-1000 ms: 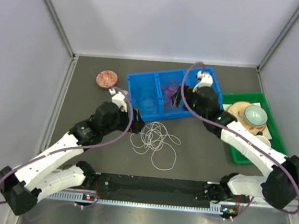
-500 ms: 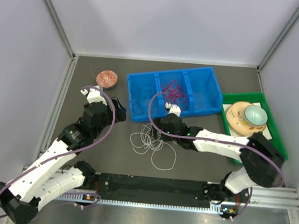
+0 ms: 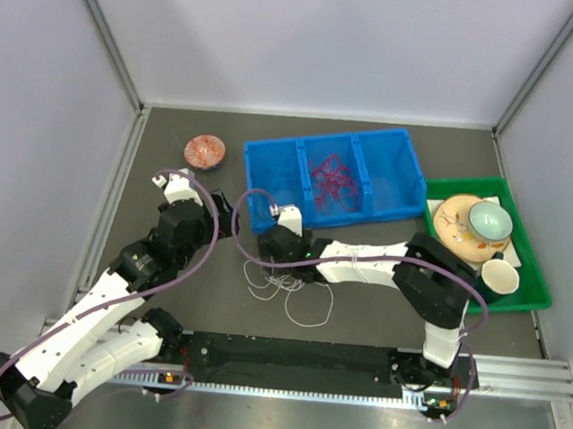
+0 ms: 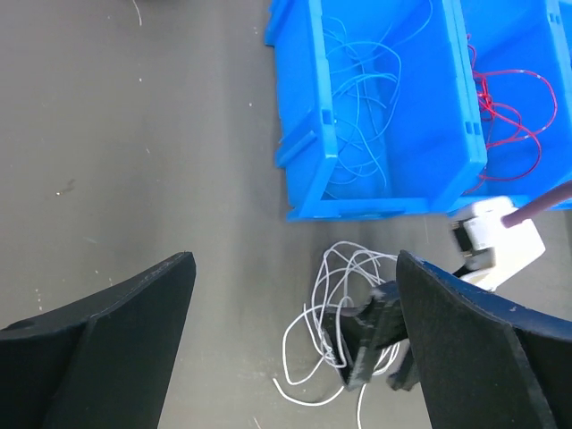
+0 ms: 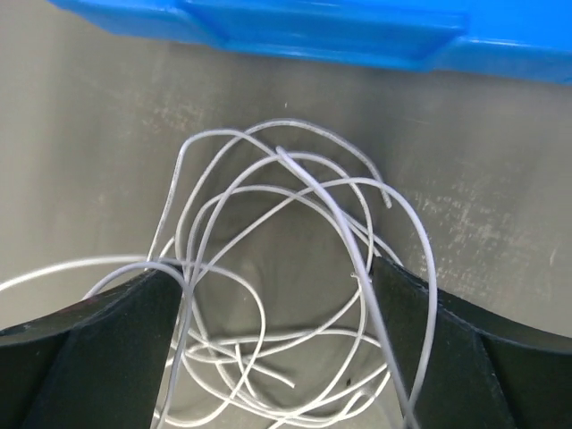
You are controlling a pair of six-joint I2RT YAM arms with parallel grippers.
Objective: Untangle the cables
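The white cable lies on the table in a loose heap of overlapping loops, just near of the blue bin. A red cable sits in the bin's middle compartment and a pale blue cable in its left one. We judge the white wire to be very light, springy and slick. It is likely to slide across the table when nudged and to drag its neighbouring loops along when lifted. A single outer strand or a free end, such as the tail trailing near and right of the heap, looks like a better hold than the dense crossing in the middle, where a pinch would gather several loops at once.

The right gripper hangs low over the heap with its fingers spread. Several strands run between them, but nothing is pinched yet. The left gripper hovers released over bare table to the left of the bin, holding nothing.

For room, the bin's near wall stands close on the far side of the heap, so we would draw the wire toward the near or left side, where the table is open. The green tray of crockery sits to the right, well apart from the cable. The right arm stretches across the near side of the table, which narrows the free path there.
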